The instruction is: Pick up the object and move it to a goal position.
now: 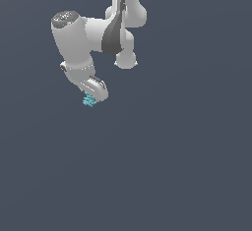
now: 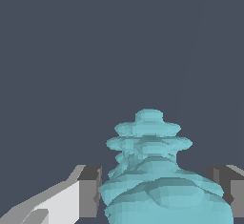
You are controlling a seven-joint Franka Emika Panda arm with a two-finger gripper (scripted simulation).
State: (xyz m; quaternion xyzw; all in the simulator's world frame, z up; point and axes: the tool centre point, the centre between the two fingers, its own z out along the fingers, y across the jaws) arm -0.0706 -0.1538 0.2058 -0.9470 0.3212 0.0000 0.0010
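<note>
Object (image 2: 157,180) between end effector (image 2: 162,192) fingers; exterior view hides fingers.

cyan object (image 2: 157,180), between hand (image 2: 159,189) fingers (image 2: 89,192)

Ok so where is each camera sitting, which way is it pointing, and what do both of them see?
Exterior view: off the arm, facing the white arm, its gripper and the tiny cyan object at its tip.
Wrist view: on the wrist, looking past both fingers at the object, which fills the gap between them.
Shared: gripper and cyan object.
</note>
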